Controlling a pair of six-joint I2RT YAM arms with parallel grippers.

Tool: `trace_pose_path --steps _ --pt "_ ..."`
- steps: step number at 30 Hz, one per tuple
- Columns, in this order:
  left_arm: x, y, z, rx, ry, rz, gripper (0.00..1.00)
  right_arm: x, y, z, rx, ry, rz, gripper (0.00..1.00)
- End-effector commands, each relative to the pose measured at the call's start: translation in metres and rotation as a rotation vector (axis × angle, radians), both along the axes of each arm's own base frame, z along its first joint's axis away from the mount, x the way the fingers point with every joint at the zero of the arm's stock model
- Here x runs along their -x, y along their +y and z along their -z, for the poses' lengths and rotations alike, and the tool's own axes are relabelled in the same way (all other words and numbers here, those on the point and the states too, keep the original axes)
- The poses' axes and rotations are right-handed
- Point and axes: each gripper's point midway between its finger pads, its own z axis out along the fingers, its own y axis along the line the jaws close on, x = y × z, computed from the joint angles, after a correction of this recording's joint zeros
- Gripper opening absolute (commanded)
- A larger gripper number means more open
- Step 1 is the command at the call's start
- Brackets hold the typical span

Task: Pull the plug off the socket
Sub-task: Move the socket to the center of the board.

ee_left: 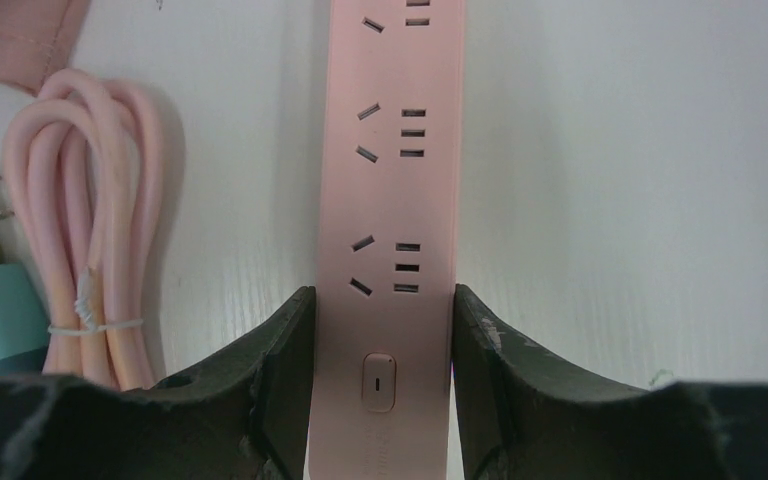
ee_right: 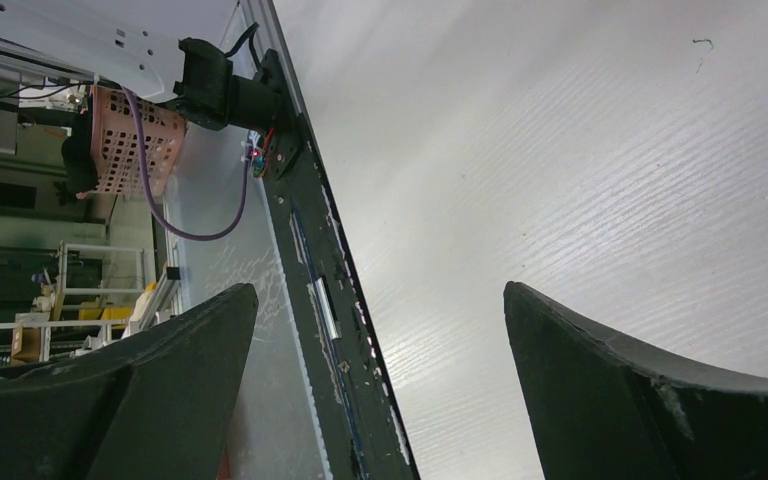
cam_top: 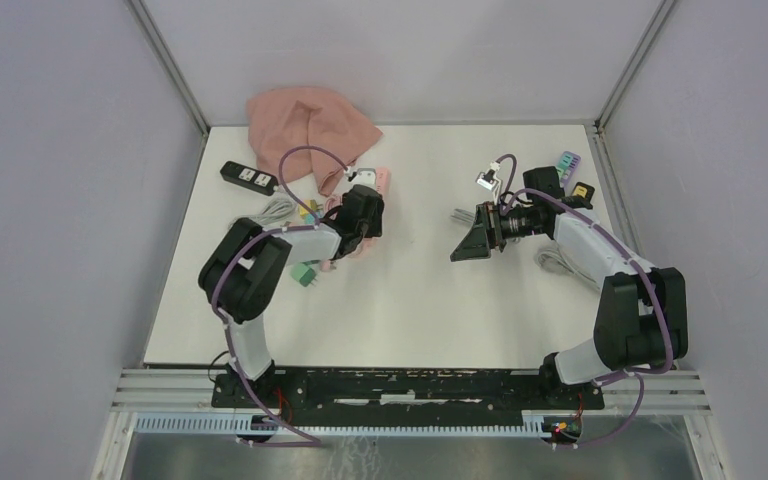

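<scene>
Between the left jaws — pink power strip (ee_left: 388,200), clamped.

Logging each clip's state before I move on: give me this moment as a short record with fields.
left end effector: shut on pink power strip, beside its switch
right end effector: open, empty, over the table
sockets in left wrist view: all unoccupied
white block: on left arm in top view, its wrist camera
pink cable: coiled, tied, beside strip
</scene>
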Motion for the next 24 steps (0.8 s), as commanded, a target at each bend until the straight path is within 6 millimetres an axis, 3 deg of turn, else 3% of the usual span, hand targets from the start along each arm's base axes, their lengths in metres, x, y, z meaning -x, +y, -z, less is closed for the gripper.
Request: trace_pose_path --steps 1,3,5,8,10,12,16,20,24 --pt "-0.037 0.002 -0.017 0.035 -0.042 -0.135 0.05 -0.006 0.001 -0.024 -0.039 -0.091 -0.019 1.0" --pt "-0.046 0.005 -0.016 0.033 -0.041 -0.159 0.21 -0.006 0.002 -0.023 -0.037 -0.092 -0.019 1.0" --pt "-0.054 0.007 -0.016 0.039 -0.037 -0.166 0.47 -0.006 0.001 -0.023 -0.035 -0.093 -0.017 1.0" --pt "-0.061 0.005 -0.021 0.064 -0.033 -0.159 0.76 -0.007 -0.001 -0.022 -0.023 -0.103 -0.013 1.0" --pt "-0.063 0.003 -0.032 0.089 -0.041 -0.15 0.88 -0.008 -0.004 -0.022 -0.004 -0.113 -0.008 1.0" --pt "-0.061 -0.001 -0.05 0.124 -0.062 -0.122 0.95 -0.009 -0.008 -0.021 0.03 -0.141 -0.004 1.0" --pt "-0.045 -0.013 -0.1 0.232 -0.135 -0.024 0.98 -0.015 -0.025 -0.022 0.133 -0.244 0.012 1.0" --pt "-0.006 -0.033 -0.141 0.366 -0.172 0.176 0.98 -0.033 -0.056 -0.031 0.246 -0.347 0.093 1.0" --pt "0.037 -0.038 -0.187 0.48 -0.224 0.312 0.99 -0.061 -0.088 -0.046 0.376 -0.448 0.225 0.99"
